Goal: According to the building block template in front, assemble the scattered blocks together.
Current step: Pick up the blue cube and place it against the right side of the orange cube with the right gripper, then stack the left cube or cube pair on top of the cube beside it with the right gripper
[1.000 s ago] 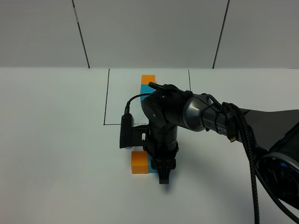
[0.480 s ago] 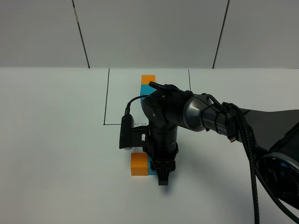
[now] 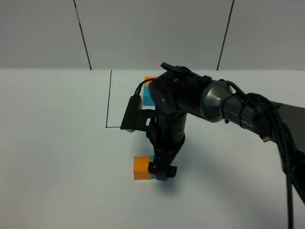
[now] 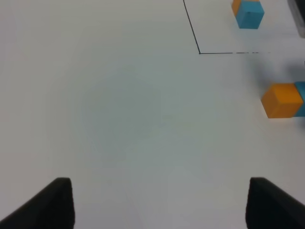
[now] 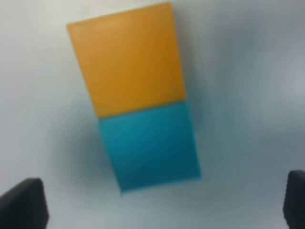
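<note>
Exterior high: shows right gripper (image 3: 162,172) risen, fingers newly sprung wide, empty, above orange cube (image 3: 141,168) and cyan cube (image 3: 152,159) left touching, near of the template (image 3: 148,98). Left wrist: shows left gripper (image 4: 159,202) spread wide, holding nothing, cubes far right. Right wrist: confirms joined pair released. Suggests assembly finished; needs retreat only.

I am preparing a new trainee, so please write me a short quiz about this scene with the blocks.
1. True or false: the loose orange cube and the loose cyan cube touch side by side.
2. The right end effector is: A) shut on the orange cube; B) open over the two cubes; C) out of every view.
3. What does the left end effector hold?
Key: 1 true; 2 B; 3 nothing, it is open.
</note>
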Robot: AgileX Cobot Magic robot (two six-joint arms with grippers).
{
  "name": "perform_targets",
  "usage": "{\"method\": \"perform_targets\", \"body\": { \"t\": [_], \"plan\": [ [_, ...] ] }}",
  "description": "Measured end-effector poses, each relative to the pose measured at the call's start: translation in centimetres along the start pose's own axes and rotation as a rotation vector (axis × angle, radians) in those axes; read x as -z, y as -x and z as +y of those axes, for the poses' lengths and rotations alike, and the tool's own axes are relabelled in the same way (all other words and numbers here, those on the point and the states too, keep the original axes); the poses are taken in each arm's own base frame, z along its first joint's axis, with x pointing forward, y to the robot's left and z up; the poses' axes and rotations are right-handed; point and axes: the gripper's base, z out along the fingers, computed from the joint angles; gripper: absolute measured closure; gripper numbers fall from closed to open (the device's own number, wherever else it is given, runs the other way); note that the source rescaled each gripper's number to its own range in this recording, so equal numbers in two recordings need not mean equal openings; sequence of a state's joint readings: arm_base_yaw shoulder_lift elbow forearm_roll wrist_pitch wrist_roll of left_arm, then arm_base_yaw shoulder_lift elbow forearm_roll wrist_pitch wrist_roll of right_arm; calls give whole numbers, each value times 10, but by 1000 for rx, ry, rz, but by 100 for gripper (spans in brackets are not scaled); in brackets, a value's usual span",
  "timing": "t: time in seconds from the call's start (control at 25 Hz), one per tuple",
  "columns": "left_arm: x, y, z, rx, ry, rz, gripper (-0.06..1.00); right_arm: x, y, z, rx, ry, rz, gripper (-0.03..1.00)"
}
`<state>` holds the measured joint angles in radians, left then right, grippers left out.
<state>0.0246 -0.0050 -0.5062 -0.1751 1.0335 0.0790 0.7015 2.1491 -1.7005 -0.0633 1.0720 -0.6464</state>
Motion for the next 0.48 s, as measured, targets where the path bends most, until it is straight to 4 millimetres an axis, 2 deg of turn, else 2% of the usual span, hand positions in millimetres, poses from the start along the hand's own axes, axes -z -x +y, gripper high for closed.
{"method": "perform_targets", "body": {
  "t": [0.16, 0.32, 0.4, 0.48],
  "plan": [
    [0, 0, 0, 0, 0, 0, 39, 55, -9, -5, -205, -65, -95, -3],
    [0, 0, 0, 0, 0, 0, 39, 103, -38, -23, -498, -161, -226, -3],
    [0, 0, 0, 0, 0, 0, 39, 117, -60, -28, -632, -224, -260, -3],
    [0, 0, 0, 0, 0, 0, 39, 124, -80, -24, -718, -280, -272, -3]
  ]
}}
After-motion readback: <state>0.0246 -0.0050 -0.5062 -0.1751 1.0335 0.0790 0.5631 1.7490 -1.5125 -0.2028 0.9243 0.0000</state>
